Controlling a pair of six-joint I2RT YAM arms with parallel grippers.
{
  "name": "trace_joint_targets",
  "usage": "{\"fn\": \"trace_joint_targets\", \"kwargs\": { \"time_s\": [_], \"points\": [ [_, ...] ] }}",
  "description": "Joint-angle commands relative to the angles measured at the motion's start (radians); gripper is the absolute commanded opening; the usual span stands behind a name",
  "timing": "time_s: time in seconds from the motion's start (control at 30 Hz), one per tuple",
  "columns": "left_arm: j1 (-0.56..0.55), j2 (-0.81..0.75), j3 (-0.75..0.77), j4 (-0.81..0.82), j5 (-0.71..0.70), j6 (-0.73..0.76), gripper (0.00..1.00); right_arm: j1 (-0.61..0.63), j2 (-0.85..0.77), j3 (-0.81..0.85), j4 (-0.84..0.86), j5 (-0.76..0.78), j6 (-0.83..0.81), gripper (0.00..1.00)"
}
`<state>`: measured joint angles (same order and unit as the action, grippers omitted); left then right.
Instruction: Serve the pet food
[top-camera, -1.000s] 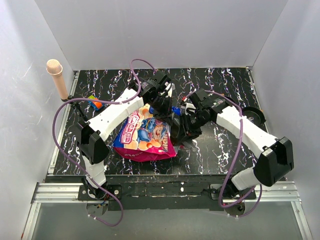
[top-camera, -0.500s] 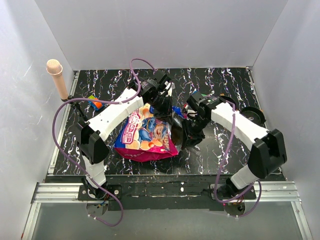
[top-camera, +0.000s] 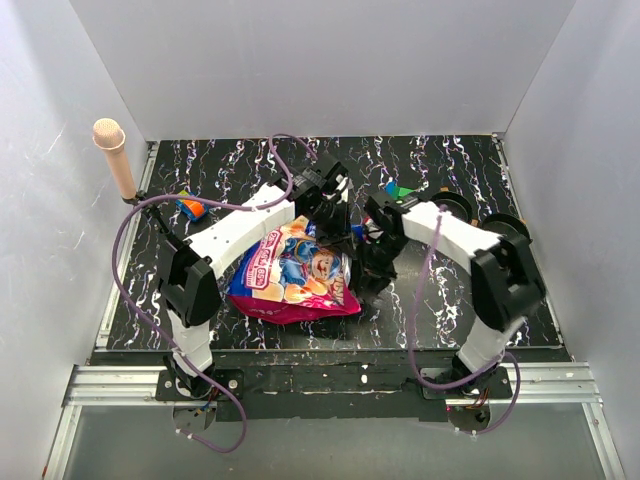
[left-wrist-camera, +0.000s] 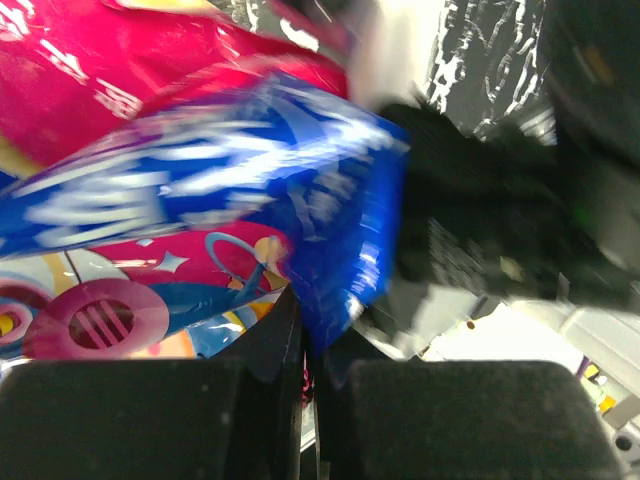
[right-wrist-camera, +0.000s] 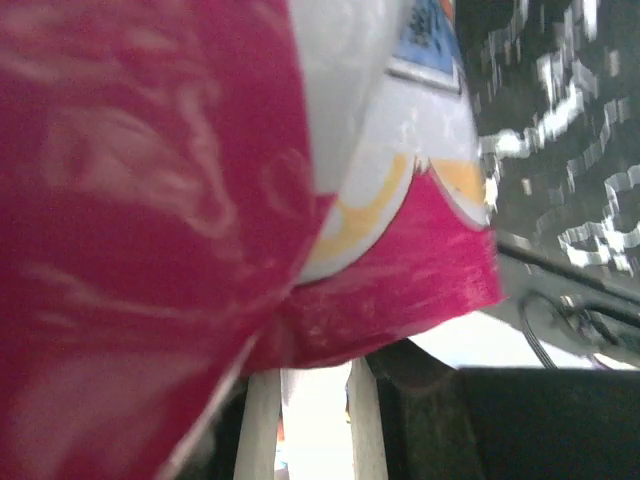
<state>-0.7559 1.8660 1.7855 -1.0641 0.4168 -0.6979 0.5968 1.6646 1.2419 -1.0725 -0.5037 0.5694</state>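
The pet food is out of sight inside its glossy magenta bag, which leans up at the table's middle. My left gripper is shut on the bag's upper right corner. In the left wrist view that blue corner runs down into the closed left gripper. My right gripper presses against the bag's right edge. In the right wrist view the bag fills the left and middle of the frame. Its crimped magenta seam crosses the tips of the right gripper, whose fingers stand slightly apart around it.
Two small black bowls sit at the right behind my right arm. Toy blocks lie at the left and at the back. A pink-topped post stands at the left wall. White walls close in three sides.
The bag's top has sunk slightly with my left gripper. My right arm's elbow swung inward while its gripper stayed at the bag's right edge.
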Motion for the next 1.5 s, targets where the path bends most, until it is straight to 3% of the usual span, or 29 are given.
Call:
{"fn": "trace_joint_targets", "kwargs": {
  "time_s": [0.0,0.1,0.3,0.6,0.83,1.0,1.13,1.3,1.37,1.47],
  "points": [
    [-0.043,-0.007,-0.026,0.154,0.093,-0.147,0.00,0.017,0.263,0.085,0.570,-0.130,0.167,0.01],
    [-0.077,0.030,-0.006,0.141,0.089,-0.152,0.00,0.014,0.299,0.113,0.711,-0.191,0.175,0.01],
    [-0.103,0.021,0.029,0.087,0.051,-0.124,0.00,0.014,0.192,-0.088,1.130,-0.298,0.119,0.01],
    [-0.073,-0.108,0.075,-0.074,-0.142,0.009,0.00,-0.005,0.017,-0.324,1.397,-0.398,0.107,0.01],
    [0.022,-0.237,-0.018,-0.094,-0.196,0.024,0.00,-0.006,-0.135,-0.489,1.387,-0.397,0.115,0.01],
    [0.056,-0.275,-0.026,-0.105,-0.214,0.043,0.00,-0.006,-0.105,-0.518,1.514,-0.432,0.239,0.01],
    [0.073,-0.288,-0.015,-0.105,-0.191,0.044,0.00,-0.002,-0.176,-0.530,1.397,-0.418,0.236,0.01],
    [0.078,-0.289,-0.026,-0.083,-0.190,0.041,0.00,0.003,-0.166,-0.521,1.464,-0.528,0.385,0.01],
    [0.078,-0.284,-0.018,-0.066,-0.182,0.055,0.00,0.003,-0.250,-0.552,1.333,-0.573,0.342,0.01],
    [0.078,-0.272,-0.021,-0.040,-0.112,0.092,0.00,0.000,-0.286,-0.471,0.954,-0.552,0.098,0.01]
  ]
}}
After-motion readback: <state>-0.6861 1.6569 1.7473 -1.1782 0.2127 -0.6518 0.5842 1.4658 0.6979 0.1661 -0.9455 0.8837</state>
